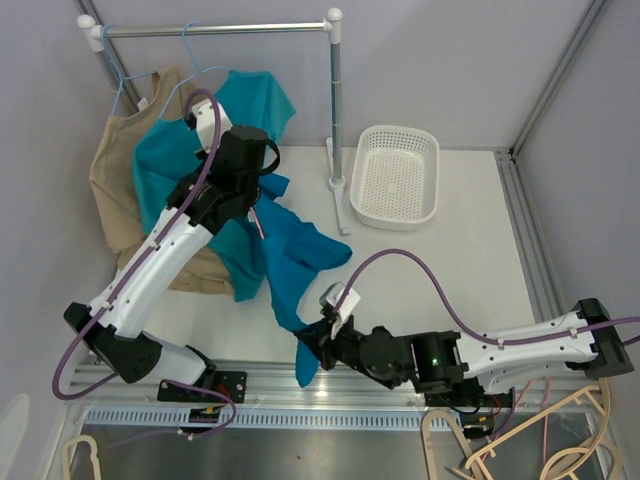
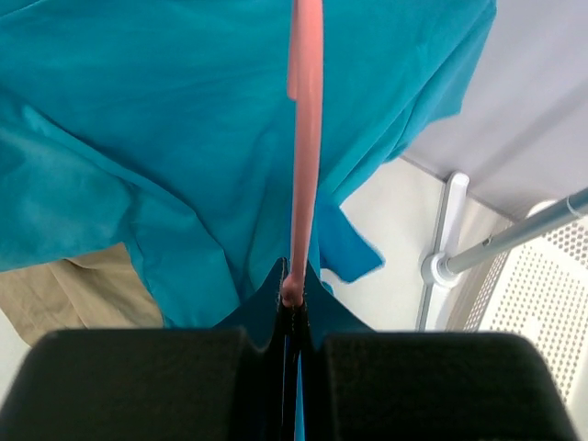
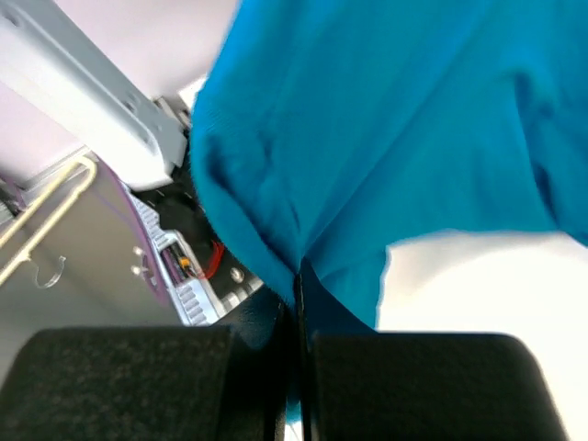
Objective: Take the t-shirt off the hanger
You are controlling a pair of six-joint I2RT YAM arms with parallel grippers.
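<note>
Here, left gripper (image 2: 292,308) clamped on the pink hanger (image 2: 305,138) (cloth caught too); right gripper (image 3: 299,280) pinched shut on the teal t-shirt (image 3: 395,119) hem.

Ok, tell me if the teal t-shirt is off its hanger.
Not yet, apparently: the teal t-shirt drapes below the rail, left gripper shut on the pink hanger, right gripper shut on the shirt's hem. Its neck is hidden.

Bare tabletop (image 1: 445,268) lies open right of the teal t-shirt (image 1: 288,250), in front of the white basket (image 1: 397,176). On the left, the t-shirt and a beige garment (image 1: 112,175) crowd the rack (image 1: 215,30), whose upright post (image 1: 337,120) stands just beside the basket.
</note>
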